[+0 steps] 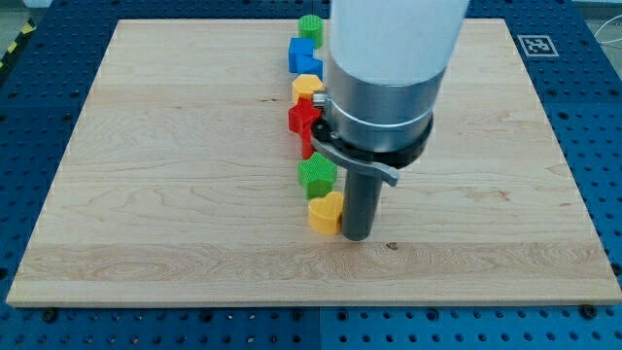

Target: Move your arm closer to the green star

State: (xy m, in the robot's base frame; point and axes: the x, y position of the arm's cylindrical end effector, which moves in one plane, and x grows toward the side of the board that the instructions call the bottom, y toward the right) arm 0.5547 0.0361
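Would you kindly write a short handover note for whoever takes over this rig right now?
My tip rests on the wooden board, beside the yellow heart-shaped block at the bottom of a column of blocks. The green star-shaped block sits just above that heart, up and to the view's left of my tip. Done: arm is close by. Left: ease the tip nearer to the star.

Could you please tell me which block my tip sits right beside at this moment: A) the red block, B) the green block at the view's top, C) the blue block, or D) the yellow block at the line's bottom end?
D: my tip stands just right of the yellow block, below the green star.
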